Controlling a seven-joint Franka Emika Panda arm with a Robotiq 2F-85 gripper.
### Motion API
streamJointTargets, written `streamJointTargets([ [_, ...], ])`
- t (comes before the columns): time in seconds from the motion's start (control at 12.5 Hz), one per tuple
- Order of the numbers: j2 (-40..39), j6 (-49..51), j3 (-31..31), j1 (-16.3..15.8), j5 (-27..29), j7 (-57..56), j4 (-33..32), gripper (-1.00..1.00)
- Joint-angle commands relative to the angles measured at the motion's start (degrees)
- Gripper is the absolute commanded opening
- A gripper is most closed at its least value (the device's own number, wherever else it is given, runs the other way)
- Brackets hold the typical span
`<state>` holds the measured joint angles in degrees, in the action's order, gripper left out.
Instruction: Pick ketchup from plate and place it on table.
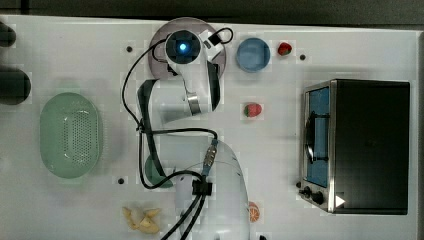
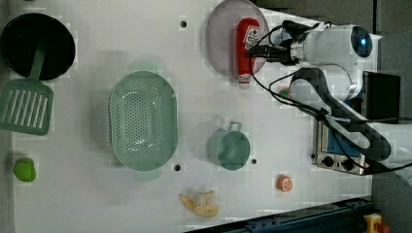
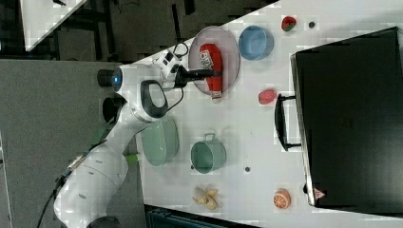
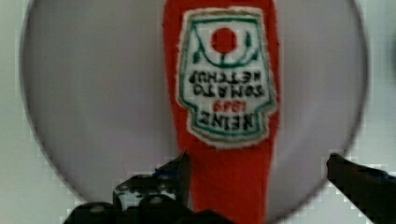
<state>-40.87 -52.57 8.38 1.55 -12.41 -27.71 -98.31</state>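
Ketchup (image 4: 222, 93) lying flat on the plate (image 4: 93, 93), cap end poking past the plate's rim onto the table (image 2: 194, 111). Gripper (image 4: 257, 163) over the plate, fingers (image 4: 180, 170) spread wide, one on each side of the bottle's narrower part, near it but not pinching. Blue dish (image 3: 255, 42) just beside the plate.

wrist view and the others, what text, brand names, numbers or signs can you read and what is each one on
"HEINZ" on the white label of the ketchup, seen upside down in the wrist view.
"1869" in red, same label; partly blurred, so not certain.
"TOMATO KETCHUP" in dark letters, same label.
A red tomato picture tops that label; no words there.
White triangle mark on the toaster oven; whatever is in it is too small to read.
Orange triangle sticker on the oven in the right view: too small to read.
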Motion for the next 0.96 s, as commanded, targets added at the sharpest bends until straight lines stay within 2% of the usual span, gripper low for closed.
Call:
streamJointTargets([
  [0.08, -2.0, -4.2, 0.2, -0.2, -1.2, -2.3, 0.8, 1.0],
  [0.32, -4.2, -6.4, -0.2, -0.2, -1.2, -2.3, 2.0, 1.0],
  [0.4, -4.7, -6.4, -0.2, -0.2, -1.2, -2.3, 2.2, 0.92],
  [0.56, -4.9, -7.9, -0.1, -0.2, -1.2, -2.2, 2.4, 0.43],
  [0.64, -4.9, -7.9, -0.1, -0.2, -1.2, -2.2, 2.5, 0.24],
  [0.96, -4.0, -8.4, 0.0, 0.0, -0.7, -1.4, 2.8, 0.24],
])
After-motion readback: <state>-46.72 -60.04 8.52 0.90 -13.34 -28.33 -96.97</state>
